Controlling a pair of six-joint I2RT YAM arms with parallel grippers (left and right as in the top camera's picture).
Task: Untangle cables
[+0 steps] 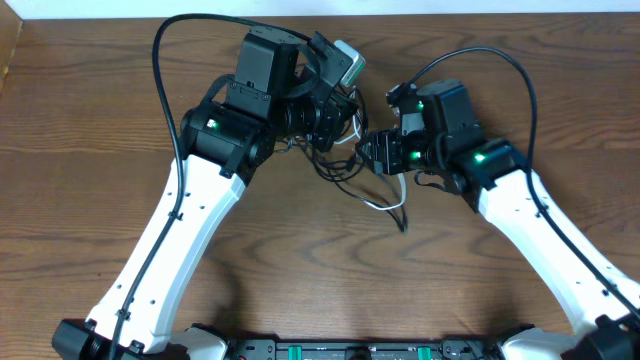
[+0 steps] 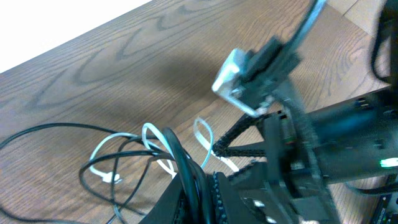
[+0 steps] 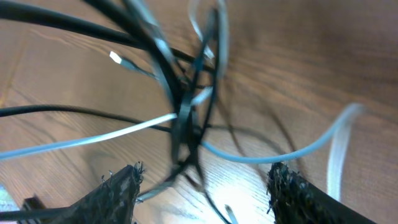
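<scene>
The cables hang in one tangle above the wooden table between my two grippers. In the overhead view black loops (image 1: 335,172) and a white cable (image 1: 395,205) trail toward the front. My left gripper (image 1: 338,128) is shut on a bundle of black cable; the left wrist view shows the cable (image 2: 177,149) running into the closed jaws (image 2: 196,180), with white loops (image 2: 152,132) just beyond. My right gripper (image 1: 368,152) is open. In the right wrist view its fingers (image 3: 205,186) straddle the knot of black cables (image 3: 185,118) and a white cable (image 3: 249,155) without touching them.
The two wrists are very close together at the back middle of the table (image 1: 90,150). The right arm (image 2: 348,137) fills the right side of the left wrist view. Thick black arm cables arch over each arm (image 1: 160,60) (image 1: 520,70).
</scene>
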